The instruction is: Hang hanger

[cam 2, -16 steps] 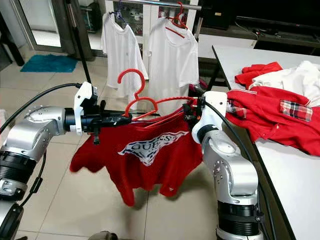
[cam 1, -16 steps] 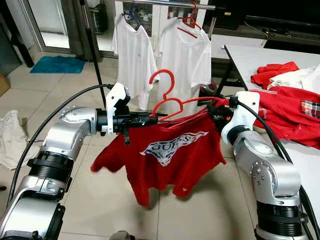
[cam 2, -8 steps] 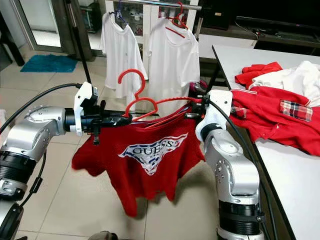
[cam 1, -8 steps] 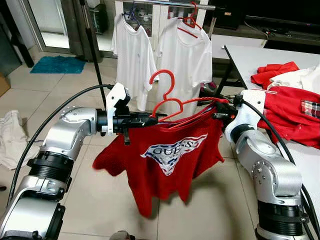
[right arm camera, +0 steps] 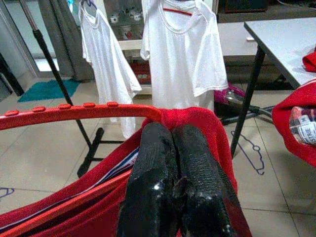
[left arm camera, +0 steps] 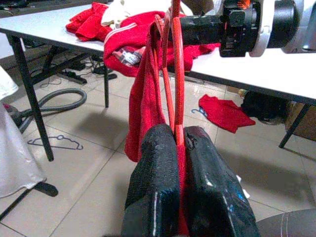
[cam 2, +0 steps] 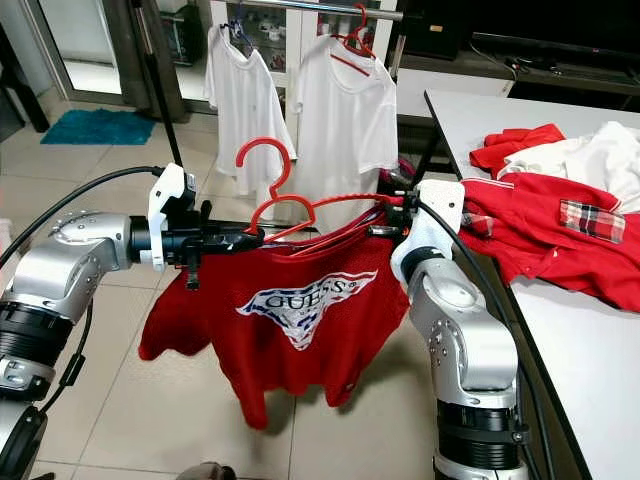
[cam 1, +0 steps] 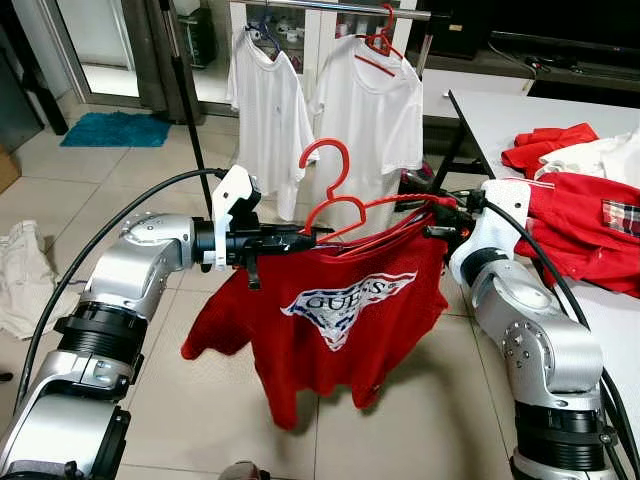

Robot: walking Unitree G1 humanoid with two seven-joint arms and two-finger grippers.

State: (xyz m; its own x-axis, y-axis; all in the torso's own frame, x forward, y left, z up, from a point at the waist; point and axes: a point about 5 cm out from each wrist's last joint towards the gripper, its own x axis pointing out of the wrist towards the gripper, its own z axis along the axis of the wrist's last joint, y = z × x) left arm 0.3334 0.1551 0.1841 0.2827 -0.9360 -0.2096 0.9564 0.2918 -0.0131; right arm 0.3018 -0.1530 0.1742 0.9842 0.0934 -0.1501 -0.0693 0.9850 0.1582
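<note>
Now the left (cam 1: 300,239) gripper clenches the hanger (cam 1: 350,212) and the right one the shirt's cloth at 9 and 3 o'clock; stiff, light plastic (limp shirt (cam 1: 320,320) sways), below the rail (cam 1: 330,7) at 12.

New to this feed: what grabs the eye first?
A red T-shirt with a white logo hangs mid-air on a red plastic hanger, stretched between the left gripper and the right gripper, the left shut on the hanger, the right on the shirt's cloth. Behind it, two white T-shirts hang on a metal clothes rail. To the robot's right, a heap of red and white clothes lies on a white table.
</note>
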